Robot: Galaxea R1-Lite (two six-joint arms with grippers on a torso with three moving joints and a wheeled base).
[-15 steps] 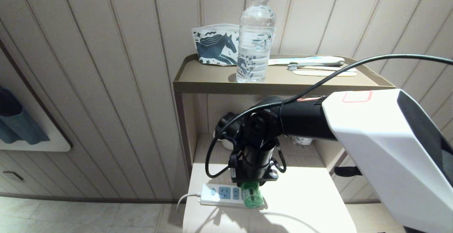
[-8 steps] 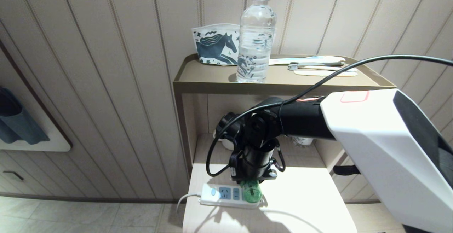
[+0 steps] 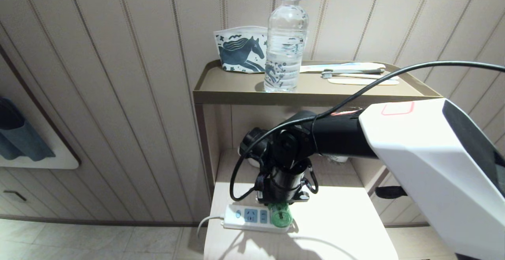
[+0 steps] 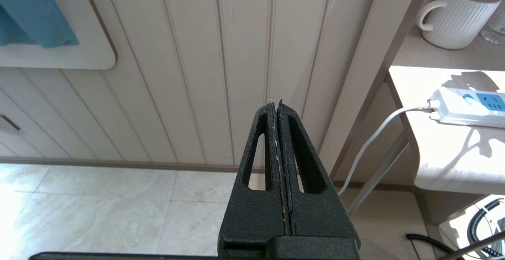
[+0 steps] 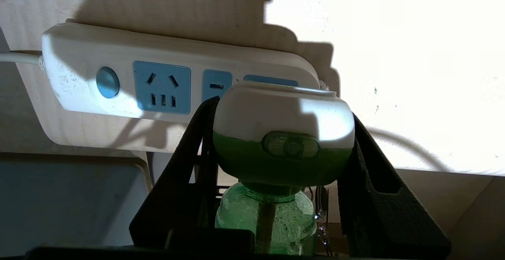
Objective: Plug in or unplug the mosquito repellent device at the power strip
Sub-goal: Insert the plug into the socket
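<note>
**Desk:** What are we looking at?

**Photographer:** The right gripper [image 5: 282, 133], reaching down over a pale wooden shelf [image 3: 347, 216], is clamped on the mosquito repellent device [image 5: 282, 133], a small plug-in vaporizer with a rounded white-and-green head on a translucent green liquid bottle. One black finger [image 5: 189, 165] presses each side of the head.

**Desk:** And the socket?

**Photographer:** The power strip [image 5: 118, 74], a white rectangular bar with light-blue socket faces, a round blue-grey button and a white cord, lies straight ahead of the fingertips. Its long axis runs across the line of the fingers. The device's white face sits against or just off the socket at the end farthest from the cord; from here I cannot tell whether the pins are seated.

**Desk:** So the move is?

**Photographer:** My reading: straight along the device's own axis, in or out, square to the strip.

**Desk:** The other arm?

**Photographer:** The left gripper [image 4: 279, 110] hangs well apart beside the shelf, jaws pressed together, empty. The right is plainly nearer.
</note>
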